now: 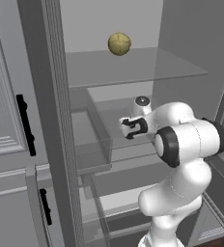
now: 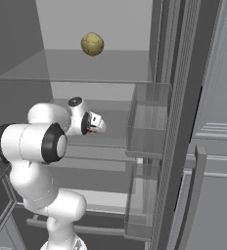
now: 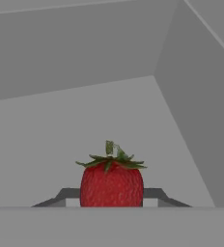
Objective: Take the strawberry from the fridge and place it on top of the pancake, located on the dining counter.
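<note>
- The gripper [image 3: 112, 200] brackets the strawberry [image 3: 112, 183], fingers flanking it; whether they pinch it cannot be told.
- Arm reaches inside the fridge [image 1: 181, 58] to lift the berry off its shelf.

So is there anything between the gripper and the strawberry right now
Nothing visible. In the hand view the strawberry sits right between the two fingertips, one at each side, with only bare fridge shelf behind it. The yellow-green fruit is on a higher shelf, well clear of the gripper.
</note>
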